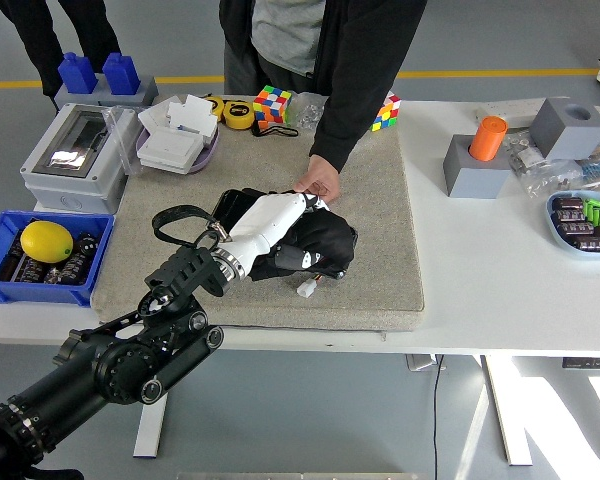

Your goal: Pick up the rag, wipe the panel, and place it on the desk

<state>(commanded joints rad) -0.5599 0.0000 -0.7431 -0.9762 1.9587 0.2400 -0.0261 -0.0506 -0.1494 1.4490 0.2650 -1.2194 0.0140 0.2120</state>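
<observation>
The robot's left hand [272, 224] is pressing a black rag [325, 241] onto the black panel [232, 206] lying on the grey mat [380, 220]. A person's hand [318, 183] is holding the panel's far edge.
</observation>
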